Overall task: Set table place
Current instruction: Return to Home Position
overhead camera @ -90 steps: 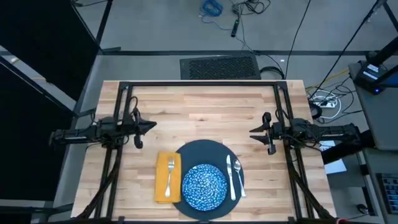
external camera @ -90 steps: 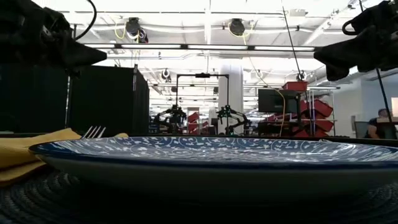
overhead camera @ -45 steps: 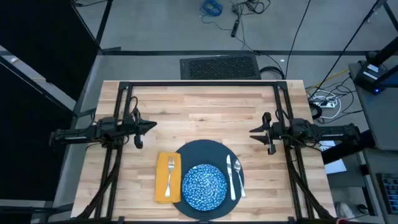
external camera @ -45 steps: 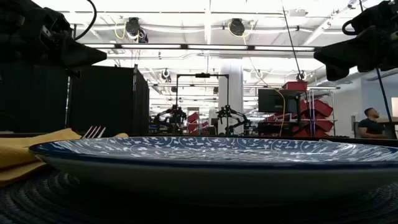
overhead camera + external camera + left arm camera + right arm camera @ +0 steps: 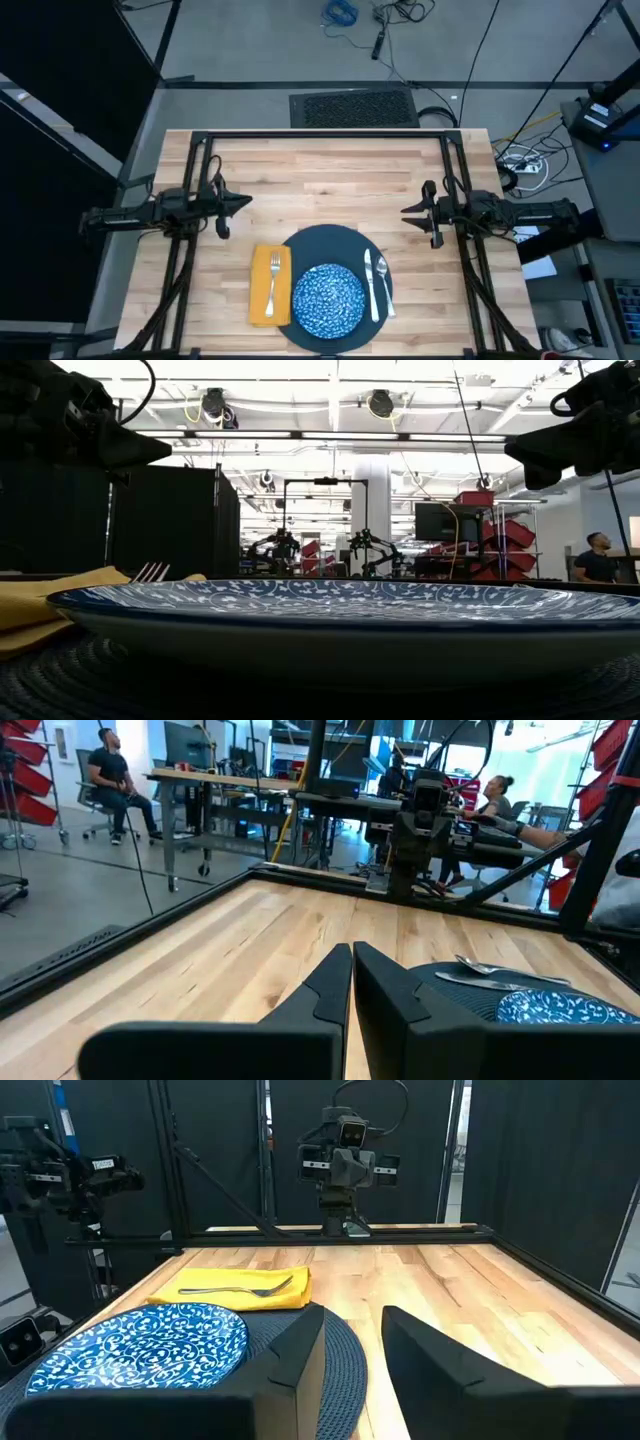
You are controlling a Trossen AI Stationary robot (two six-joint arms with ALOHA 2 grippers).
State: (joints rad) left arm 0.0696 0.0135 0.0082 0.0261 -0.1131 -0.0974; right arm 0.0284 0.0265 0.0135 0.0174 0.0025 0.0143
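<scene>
— Where are your tools?
— My left tool (image 5: 245, 203) hangs over the left side of the tabletop (image 5: 330, 170), fingers pressed together, holding nothing. My right tool (image 5: 405, 212) hangs over the right side, fingers a little apart, empty too.
— And what's laid out?
— At the near edge, between them: a patterned plate (image 5: 327, 298) on a dark round mat (image 5: 330, 240), the fork (image 5: 273, 280) on the yellow napkin (image 5: 260, 300) to its left, and the knife (image 5: 368, 282) and spoon (image 5: 383, 280) to its right.
</scene>
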